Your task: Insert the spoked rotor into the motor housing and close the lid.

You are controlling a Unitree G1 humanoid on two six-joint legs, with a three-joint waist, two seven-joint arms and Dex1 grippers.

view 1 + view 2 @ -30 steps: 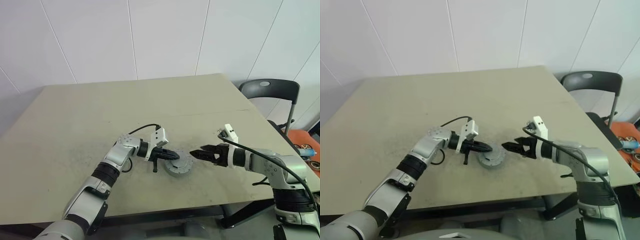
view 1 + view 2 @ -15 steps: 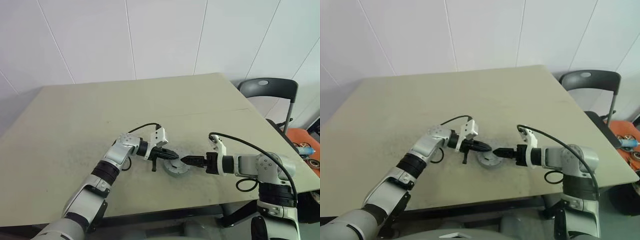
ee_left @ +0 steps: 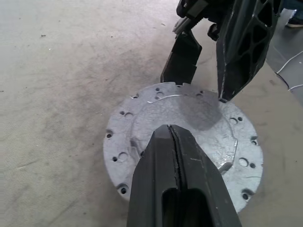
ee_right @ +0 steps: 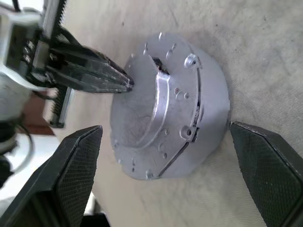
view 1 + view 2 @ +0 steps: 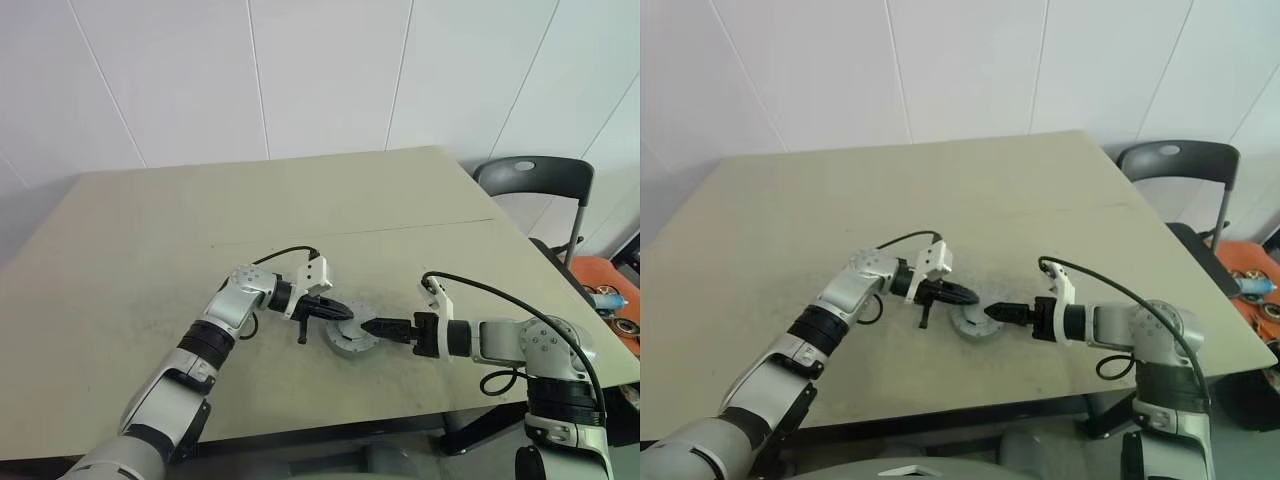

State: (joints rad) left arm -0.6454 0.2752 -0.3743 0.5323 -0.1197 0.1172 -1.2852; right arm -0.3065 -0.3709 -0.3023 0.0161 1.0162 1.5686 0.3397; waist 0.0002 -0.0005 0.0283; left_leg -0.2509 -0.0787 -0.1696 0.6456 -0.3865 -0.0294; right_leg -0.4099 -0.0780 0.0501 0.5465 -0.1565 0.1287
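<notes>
Near the front edge of the beige, scuffed desk (image 5: 150,260) sits the motor housing (image 5: 351,336), a thick round silver-grey metal puck with its flat lid (image 3: 180,142) on top, the lid ringed with small drilled holes. No brand, label or lettering can be read on it anywhere.

The left pincer (image 5: 342,312) comes in from the left side, its two black fingers pressed tight together with nothing between them, tips resting on the top face of the lid near its middle. The left wrist view shows the shut fingers (image 3: 177,179) lying over the near edge of the disc.

Opposite it, the right pincer (image 5: 368,326) reaches in from the right, low to the desk, fingers spread wide. In the right wrist view its two black fingertips (image 4: 75,165) stand on either side of the housing, the puck between them, and a gap shows on each side, so it grips nothing.

Off the desk's far right corner stands a black chair (image 5: 535,180), with orange gear (image 5: 612,295) on the floor beside it.
</notes>
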